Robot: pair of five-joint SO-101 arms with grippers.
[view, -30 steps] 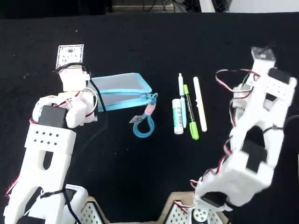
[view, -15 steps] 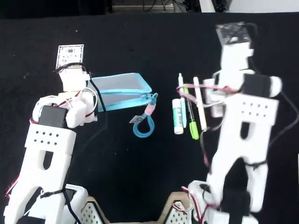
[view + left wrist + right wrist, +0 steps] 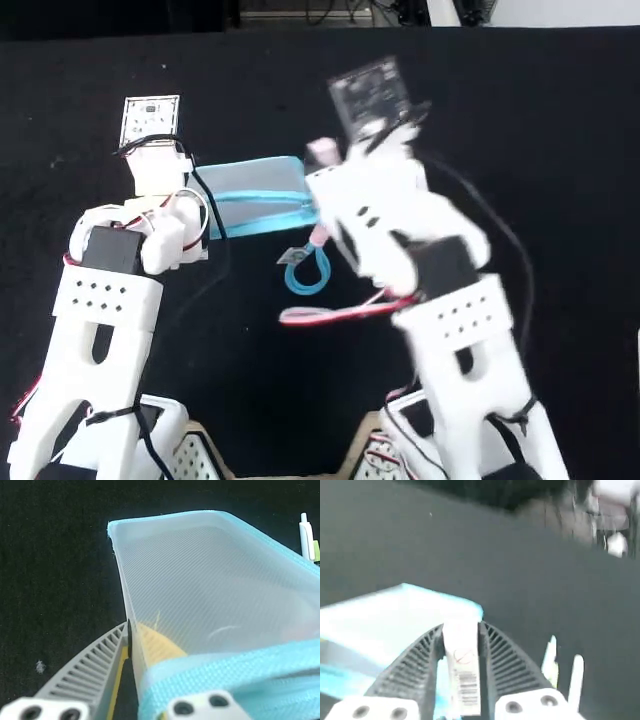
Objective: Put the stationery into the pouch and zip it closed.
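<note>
Right arm reaches over the middle of the black table [image 3: 300, 70], wrist tipped down. Right gripper [image 3: 461, 627] is clamped on a white eraser [image 3: 461, 672], which is raised above the corner of the pouch [image 3: 255, 185] by its zipper-pull end. Left arm is folded at the pouch's opposite end, left gripper [image 3: 131, 630] pinching the mesh wall beside the teal zipper band. The pouch is held up off the table at one end, and a white pen [image 3: 576, 672] lies apart from it.

Blue-trimmed translucent pouch [image 3: 255, 192], seemingly unzipped
</note>
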